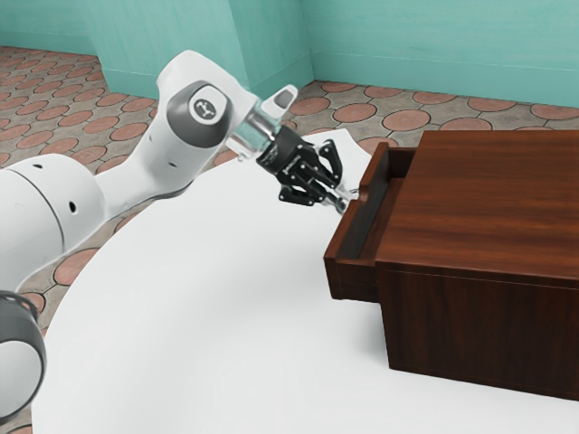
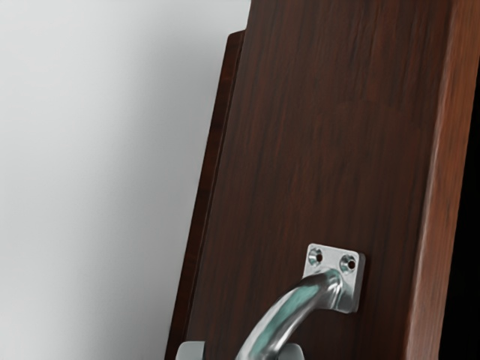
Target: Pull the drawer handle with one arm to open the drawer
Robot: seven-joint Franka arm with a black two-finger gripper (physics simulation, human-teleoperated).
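**Tabletop scene: cabinet with drawer drawn part-way out**

Setting: white round tabletop [image 1: 199,325] over a floor [image 1: 72,99] of reddish round tiles, with teal walls [image 1: 407,36] behind.

Item 1: dark wooden cabinet [image 1: 488,226], standing on the tabletop at the exterior view's right.

Item 2: drawer [image 1: 355,237], top of the cabinet, pulled out some way toward the exterior view's left; its dark inside shows behind the front panel.

Item 3: handle [image 1: 351,195], curved metal bar on the drawer front. In the wrist view it [image 2: 289,315] rises from a small plate [image 2: 335,274] with two screws.

Item 4: white arm [image 1: 181,136], reaching in from the exterior view's left. Black jaws narrow, closed on the handle from two sides, just clear of the drawer front.
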